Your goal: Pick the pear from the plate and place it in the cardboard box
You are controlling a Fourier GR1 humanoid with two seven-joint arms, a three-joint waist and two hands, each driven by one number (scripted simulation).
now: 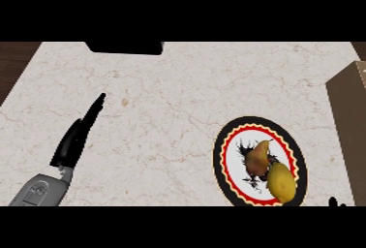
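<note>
A brown-and-yellow pear lies on a round plate with a black rim and a red-and-yellow zigzag border, at the lower right of the counter. A yellow lemon rests beside the pear on the same plate, touching its lower right side. The cardboard box stands along the right edge, only its brown wall showing. My left hand lies open at the left, fingers straight and pointing up the counter, far from the plate. Of my right hand only fingertips show at the lower right, just beside the plate.
The counter is light marble. A black object sits at its far edge, top left of centre. Dark wood shows past the counter's left edge.
</note>
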